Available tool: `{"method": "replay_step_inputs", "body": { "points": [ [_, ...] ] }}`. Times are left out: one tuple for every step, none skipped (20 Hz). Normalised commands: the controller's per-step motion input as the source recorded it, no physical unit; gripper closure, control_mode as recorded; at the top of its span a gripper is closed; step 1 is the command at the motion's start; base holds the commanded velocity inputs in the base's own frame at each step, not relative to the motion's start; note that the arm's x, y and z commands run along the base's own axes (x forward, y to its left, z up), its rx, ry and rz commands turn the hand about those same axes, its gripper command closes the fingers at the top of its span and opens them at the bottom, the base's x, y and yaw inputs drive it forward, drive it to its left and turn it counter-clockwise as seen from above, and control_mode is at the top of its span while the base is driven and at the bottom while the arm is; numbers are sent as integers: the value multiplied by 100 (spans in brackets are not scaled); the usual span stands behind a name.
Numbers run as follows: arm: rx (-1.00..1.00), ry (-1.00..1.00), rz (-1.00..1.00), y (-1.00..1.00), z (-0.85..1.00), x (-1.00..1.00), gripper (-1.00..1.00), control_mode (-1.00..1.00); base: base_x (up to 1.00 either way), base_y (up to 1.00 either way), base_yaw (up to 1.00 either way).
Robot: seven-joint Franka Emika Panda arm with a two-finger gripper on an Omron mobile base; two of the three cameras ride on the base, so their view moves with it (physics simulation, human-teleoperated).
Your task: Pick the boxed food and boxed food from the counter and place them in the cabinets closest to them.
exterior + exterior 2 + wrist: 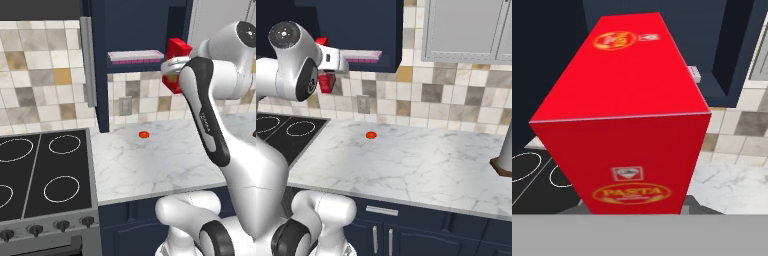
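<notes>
Here the claw (172, 65) is closed on the red pasta box (178, 60), holding it high above the counter's (165, 160) back edge, just beside the open navy cabinet (135, 30). Below, a small orange disc (144, 134) lies near the counter's back edge. Farther in, a pink tray (136, 56) rests on the cabinet shelf.

Smooth matt red pasta box (624, 125); polished white veined marble counter (165, 160).

The arm hides most of the red box (178, 50) at upper right; a brown-based object (504, 159) is cut off at right edge.
</notes>
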Motion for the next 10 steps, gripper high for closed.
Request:
{"method": "replay_step_inputs", "body": {
  "points": [
    [0, 0, 0, 0, 5, 1, 100, -100, 0, 0, 0],
    [0, 0, 1, 0, 0, 0, 100, -100, 0, 0, 0],
    [0, 0, 1, 0, 0, 0, 100, -100, 0, 0, 0],
    [0, 0, 0, 0, 0, 0, 100, -100, 0, 0, 0],
    [0, 0, 0, 0, 0, 0, 100, -100, 0, 0, 0],
    [0, 0, 0, 0, 0, 0, 100, -100, 0, 0, 0],
    [0, 0, 0, 0, 0, 0, 100, -100, 0, 0, 0],
    [0, 0, 1, 0, 0, 0, 100, -100, 0, 0, 0],
    [0, 0, 0, 0, 0, 0, 100, -100, 0, 0, 0],
    [0, 0, 0, 0, 2, 0, 100, -100, 0, 0, 0]
  ]
}}
